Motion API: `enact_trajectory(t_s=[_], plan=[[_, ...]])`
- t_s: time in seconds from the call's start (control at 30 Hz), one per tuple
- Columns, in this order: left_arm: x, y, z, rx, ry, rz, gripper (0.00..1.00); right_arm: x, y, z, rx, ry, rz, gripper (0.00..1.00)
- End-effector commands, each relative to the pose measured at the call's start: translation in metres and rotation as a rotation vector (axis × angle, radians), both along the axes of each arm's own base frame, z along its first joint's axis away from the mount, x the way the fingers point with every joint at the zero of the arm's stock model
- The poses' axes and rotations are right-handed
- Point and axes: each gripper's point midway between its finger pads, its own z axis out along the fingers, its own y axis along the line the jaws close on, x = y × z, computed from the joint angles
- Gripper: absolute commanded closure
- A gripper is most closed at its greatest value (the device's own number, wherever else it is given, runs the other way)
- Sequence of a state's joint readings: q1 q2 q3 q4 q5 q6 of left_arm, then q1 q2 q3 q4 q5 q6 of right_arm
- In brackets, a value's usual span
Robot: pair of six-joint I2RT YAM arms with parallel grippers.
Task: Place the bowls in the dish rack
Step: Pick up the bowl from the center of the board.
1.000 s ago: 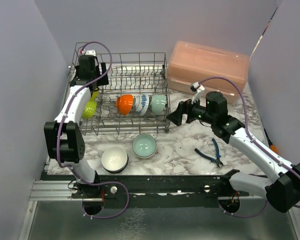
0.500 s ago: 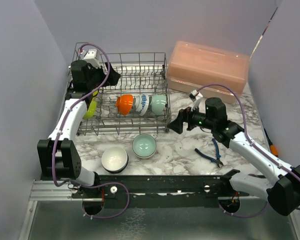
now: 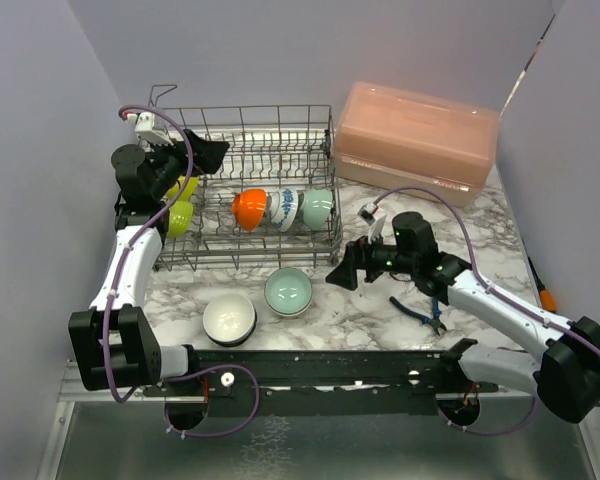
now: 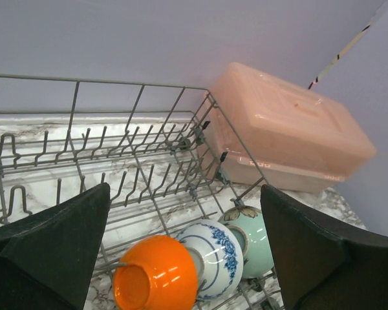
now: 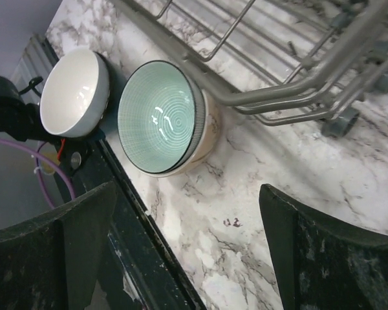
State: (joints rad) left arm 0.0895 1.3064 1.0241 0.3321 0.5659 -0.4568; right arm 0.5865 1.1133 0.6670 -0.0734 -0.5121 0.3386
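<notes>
The grey wire dish rack (image 3: 250,118) stands at the back left. In it an orange bowl (image 3: 249,208), a blue-patterned white bowl (image 3: 284,209) and a pale teal bowl (image 3: 318,206) stand on edge in a row; a lime-yellow bowl (image 3: 179,216) stands at the rack's left end. On the table in front lie a teal-lined bowl (image 3: 288,291) and a white bowl (image 3: 229,317), both also in the right wrist view (image 5: 160,117) (image 5: 74,92). My left gripper (image 3: 208,153) is open and empty above the rack's left side. My right gripper (image 3: 344,268) is open and empty, just right of the teal-lined bowl.
A pink lidded box (image 3: 416,138) stands at the back right. Blue-handled pliers (image 3: 423,309) lie on the marble top under the right arm. An orange object (image 3: 548,297) shows at the right edge. Grey walls close in on both sides.
My left gripper has lifted away from the lime-yellow bowl and swung up. My right gripper has moved down and left toward the teal-lined bowl.
</notes>
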Motion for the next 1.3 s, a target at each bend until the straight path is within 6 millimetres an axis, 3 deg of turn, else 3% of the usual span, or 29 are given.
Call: enact_trajectory(t_s=[0.0, 0.33, 0.7, 0.97, 1.27], plan=[[-0.007, -0.012, 0.016, -0.077, -0.057, -0.113, 0.01, -0.004, 0.016, -0.004, -0.031, -0.024, 0.017, 0.06], [-0.006, -0.013, 0.012, -0.096, -0.052, -0.125, 0.01, -0.017, 0.052, -0.018, -0.147, -0.043, 0.042, 0.13], [-0.005, -0.010, 0.012, -0.104, -0.050, -0.104, 0.01, -0.059, 0.132, -0.016, -0.166, -0.063, 0.198, 0.19], [-0.004, -0.010, 0.008, -0.118, -0.033, -0.100, 0.01, -0.063, 0.183, -0.015, -0.194, -0.087, 0.236, 0.32], [-0.004, -0.009, 0.007, -0.116, -0.035, -0.095, 0.01, -0.059, 0.205, -0.048, -0.336, -0.111, 0.240, 0.45]])
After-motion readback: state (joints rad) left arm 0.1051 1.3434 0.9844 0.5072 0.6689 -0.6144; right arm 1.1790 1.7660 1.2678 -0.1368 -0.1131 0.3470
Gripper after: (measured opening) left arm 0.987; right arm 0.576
